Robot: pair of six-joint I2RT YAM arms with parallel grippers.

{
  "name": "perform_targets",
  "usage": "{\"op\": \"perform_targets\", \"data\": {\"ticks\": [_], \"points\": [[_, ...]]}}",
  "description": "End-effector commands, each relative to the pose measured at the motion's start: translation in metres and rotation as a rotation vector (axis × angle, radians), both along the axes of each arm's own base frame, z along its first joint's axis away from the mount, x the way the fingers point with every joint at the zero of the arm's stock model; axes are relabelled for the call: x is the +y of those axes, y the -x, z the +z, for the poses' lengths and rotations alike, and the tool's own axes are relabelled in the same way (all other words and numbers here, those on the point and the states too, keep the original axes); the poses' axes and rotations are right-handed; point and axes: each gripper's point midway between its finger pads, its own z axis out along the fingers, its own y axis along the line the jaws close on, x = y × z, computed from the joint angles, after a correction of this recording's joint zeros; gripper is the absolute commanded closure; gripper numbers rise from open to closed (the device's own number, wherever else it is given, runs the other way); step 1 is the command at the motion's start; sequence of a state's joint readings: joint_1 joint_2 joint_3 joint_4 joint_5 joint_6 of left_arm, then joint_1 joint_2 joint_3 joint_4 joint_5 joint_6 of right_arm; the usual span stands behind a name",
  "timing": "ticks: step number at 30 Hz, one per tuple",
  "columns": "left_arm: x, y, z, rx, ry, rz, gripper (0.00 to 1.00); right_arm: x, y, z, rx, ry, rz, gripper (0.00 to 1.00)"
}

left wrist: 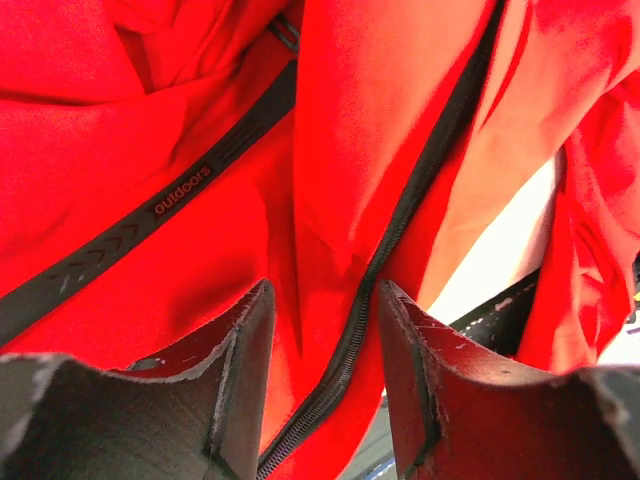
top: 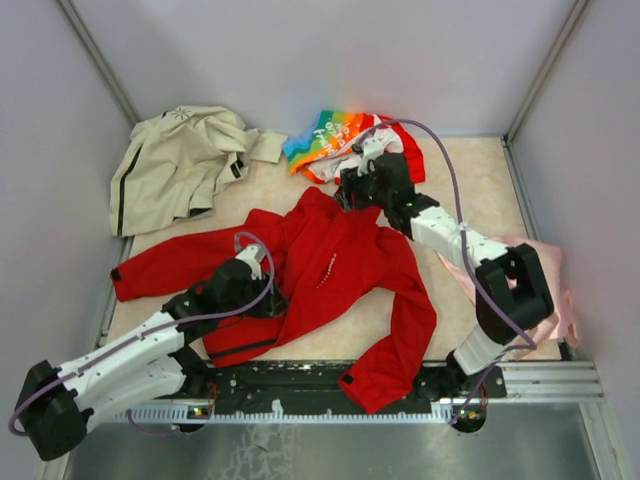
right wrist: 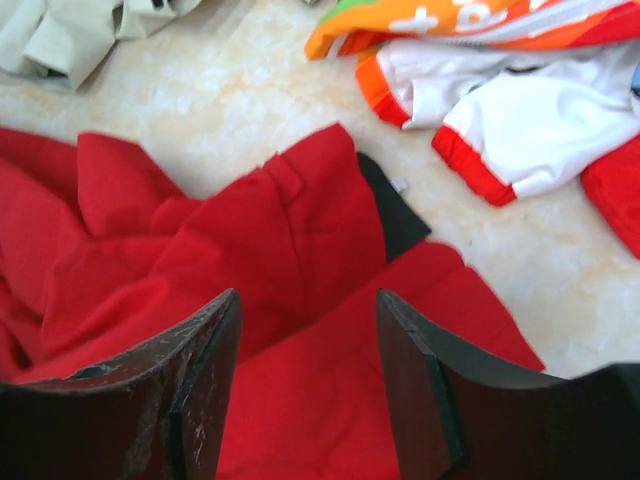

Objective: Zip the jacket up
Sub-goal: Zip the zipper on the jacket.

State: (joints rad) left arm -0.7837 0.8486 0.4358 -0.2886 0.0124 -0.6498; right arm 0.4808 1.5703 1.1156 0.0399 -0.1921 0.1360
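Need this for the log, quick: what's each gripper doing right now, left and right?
Left gripper: open over the zipper of the jacket, holding nothing.
Right gripper: open above the jacket's collar end, holding nothing.

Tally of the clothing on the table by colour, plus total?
Red: 1, the red jacket
Beige: 1, the beige jacket
Rainbow and white: 1, the printed garment
Pink: 1, the pink cloth under the right arm
Total: 4
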Motion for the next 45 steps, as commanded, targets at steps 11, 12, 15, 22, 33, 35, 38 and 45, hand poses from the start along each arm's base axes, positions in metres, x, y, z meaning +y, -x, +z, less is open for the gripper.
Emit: {"op": "perform_targets", "data": {"ticks": [11, 12, 15, 22, 33, 35, 38, 45], "points": [[0.008, -0.045, 0.089, -0.294, 0.005, 0.088, 0.41, 0.009, -0.048, -0.044, 0.100, 0.146, -0.148, 0.42], [0.006, -0.051, 0.090, -0.303, -0.005, 0.101, 0.41, 0.009, -0.045, -0.049, 0.113, 0.154, -0.141, 0.42], [-0.007, -0.063, 0.096, -0.331, 0.004, 0.082, 0.40, 0.010, -0.036, -0.056, 0.130, 0.189, -0.116, 0.44], [-0.035, -0.074, 0.083, -0.276, -0.007, 0.013, 0.39, -0.020, 0.003, -0.043, 0.093, 0.216, -0.142, 0.61], [-0.058, -0.080, 0.086, -0.279, 0.017, -0.067, 0.38, -0.057, 0.079, -0.060, 0.110, 0.098, -0.183, 0.63], [-0.061, -0.084, 0.087, -0.287, 0.005, -0.077, 0.38, -0.059, 0.087, -0.072, 0.127, 0.075, -0.189, 0.62], [-0.066, -0.095, 0.092, -0.302, -0.027, -0.072, 0.37, -0.062, 0.098, -0.094, 0.163, 0.061, -0.198, 0.58], [-0.080, -0.124, 0.084, -0.296, -0.106, -0.057, 0.34, -0.071, 0.121, -0.138, 0.237, 0.041, -0.247, 0.52]]}}
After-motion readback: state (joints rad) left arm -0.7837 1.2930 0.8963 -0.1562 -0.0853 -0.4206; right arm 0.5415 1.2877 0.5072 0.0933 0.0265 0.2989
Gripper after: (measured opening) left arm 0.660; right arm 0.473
